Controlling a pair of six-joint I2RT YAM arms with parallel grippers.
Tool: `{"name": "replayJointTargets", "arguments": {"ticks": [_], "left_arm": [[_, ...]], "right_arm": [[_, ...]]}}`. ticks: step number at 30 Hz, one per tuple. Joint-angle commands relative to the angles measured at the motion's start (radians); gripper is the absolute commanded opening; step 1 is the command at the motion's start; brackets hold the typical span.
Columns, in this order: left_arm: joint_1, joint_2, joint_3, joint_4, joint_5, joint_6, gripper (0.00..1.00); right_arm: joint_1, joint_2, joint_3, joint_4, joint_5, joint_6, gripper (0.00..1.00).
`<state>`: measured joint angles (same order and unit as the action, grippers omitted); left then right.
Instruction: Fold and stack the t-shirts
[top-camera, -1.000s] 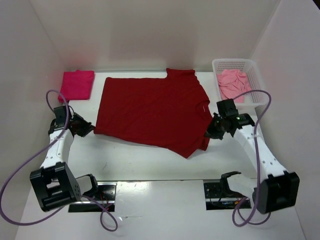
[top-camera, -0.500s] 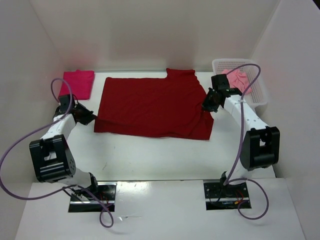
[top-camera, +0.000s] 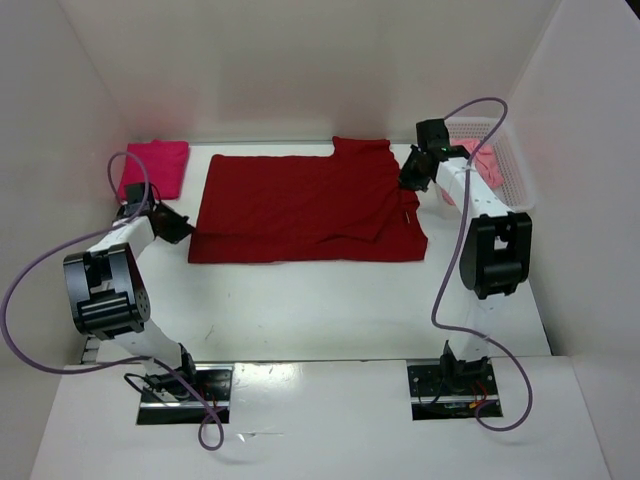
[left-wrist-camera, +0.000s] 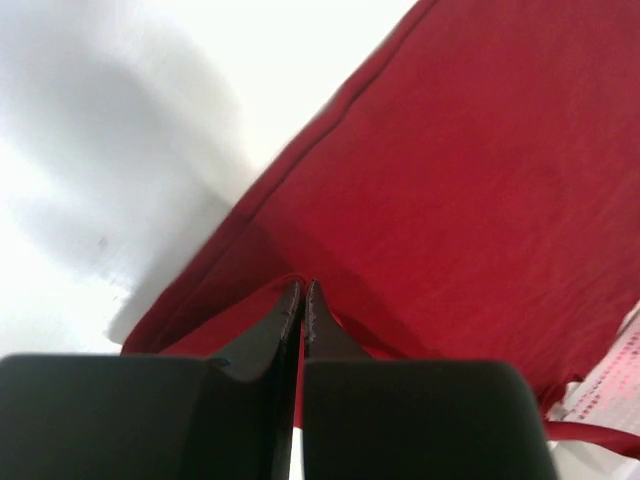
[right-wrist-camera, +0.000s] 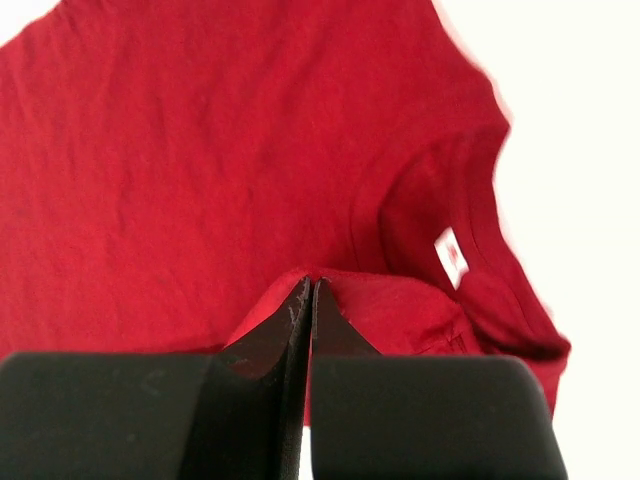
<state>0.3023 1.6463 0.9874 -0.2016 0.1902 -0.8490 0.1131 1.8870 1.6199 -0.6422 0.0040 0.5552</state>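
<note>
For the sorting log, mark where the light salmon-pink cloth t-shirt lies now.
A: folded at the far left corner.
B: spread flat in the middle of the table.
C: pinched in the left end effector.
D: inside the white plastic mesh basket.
D: the light salmon-pink cloth t-shirt lies crumpled inside the white plastic mesh basket at the far right.

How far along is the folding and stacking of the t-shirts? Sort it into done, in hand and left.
Done: the magenta shirt lies folded at the far left. In hand: the red shirt is spread out, left fingers and right fingers shut on its side edges, one flap partly turned over. Left: the salmon shirt sits crumpled in the basket, and nothing is stacked.
</note>
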Motion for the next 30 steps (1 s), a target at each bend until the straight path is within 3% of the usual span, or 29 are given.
{"name": "replayJointTargets", "arguments": {"ticks": [1,12,15,16,19,20,23,26,28,29,30], "left_arm": [[-0.002,0.027,0.069,0.073,-0.006,-0.028,0.00],[-0.031,0.144,0.115,0.180,-0.005,-0.065,0.01],[-0.031,0.165,0.115,0.208,-0.005,-0.065,0.13],[-0.031,0.141,0.105,0.208,-0.005,-0.065,0.26],[-0.031,0.045,0.079,0.209,-0.027,-0.032,0.43],[-0.031,0.018,0.079,0.171,-0.058,-0.032,0.49],[-0.031,-0.077,0.051,0.099,-0.081,-0.001,0.52],[-0.031,-0.160,-0.044,0.076,-0.060,-0.010,0.53],[-0.031,-0.203,-0.132,0.064,-0.046,-0.019,0.49],[-0.031,-0.212,-0.162,0.064,-0.025,-0.019,0.48],[-0.019,-0.224,-0.186,0.064,-0.024,-0.028,0.48]], "right_arm": [[-0.013,0.046,0.107,0.023,0.028,-0.018,0.00],[-0.035,0.142,0.152,0.032,0.048,-0.028,0.00],[-0.035,0.170,0.175,0.042,0.048,-0.018,0.01],[-0.035,0.185,0.175,0.042,0.048,-0.009,0.02],[-0.035,0.195,0.213,0.042,0.048,0.000,0.12],[-0.035,0.181,0.213,0.042,0.038,0.000,0.20],[-0.035,0.118,0.200,0.042,0.024,0.000,0.34],[-0.035,0.002,0.118,0.056,0.014,-0.011,0.40],[-0.035,-0.113,-0.021,0.085,0.014,-0.011,0.30],[-0.035,-0.153,-0.129,0.094,0.014,-0.011,0.21],[-0.035,-0.192,-0.187,0.113,0.014,-0.011,0.06]]}}
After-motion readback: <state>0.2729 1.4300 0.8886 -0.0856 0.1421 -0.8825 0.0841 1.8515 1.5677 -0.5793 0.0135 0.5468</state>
